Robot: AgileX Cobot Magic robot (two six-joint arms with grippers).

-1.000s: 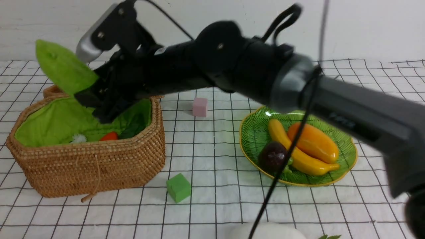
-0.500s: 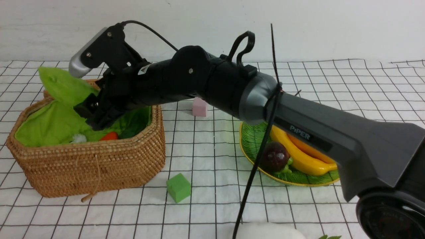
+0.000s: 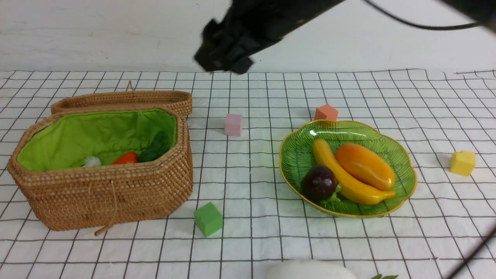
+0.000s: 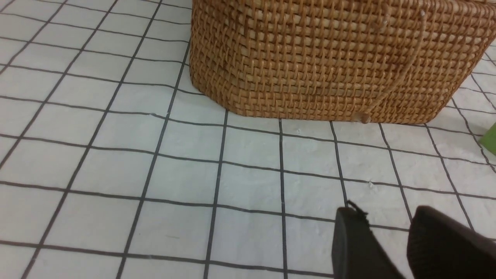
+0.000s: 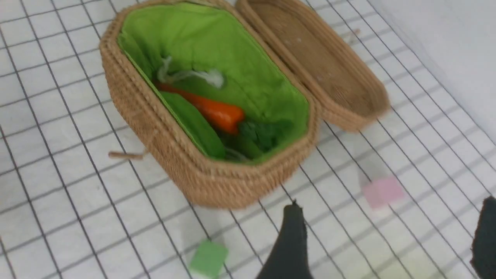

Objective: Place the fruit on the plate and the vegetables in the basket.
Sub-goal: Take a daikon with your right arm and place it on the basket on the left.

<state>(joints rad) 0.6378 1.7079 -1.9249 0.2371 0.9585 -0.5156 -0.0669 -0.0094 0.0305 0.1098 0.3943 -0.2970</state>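
The basket stands at the left with its lid laid open behind it. In the right wrist view the carrot, the light-green gourd and dark leaves lie in the basket. The carrot also shows from the front. The plate holds the banana, the mango and the mangosteen. The white radish lies at the near edge, mostly cut off. My right gripper hangs high and blurred; it is open and empty. My left gripper is open, low over the cloth by the basket wall.
Foam cubes lie on the gridded cloth: pink, orange behind the plate, yellow at the right, green in front of the basket. A white wall closes the back. A cable crosses the lower right corner.
My right arm has risen out of the basket, up and to the right. The green gourd it held now lies in the basket. The plate is now uncovered.
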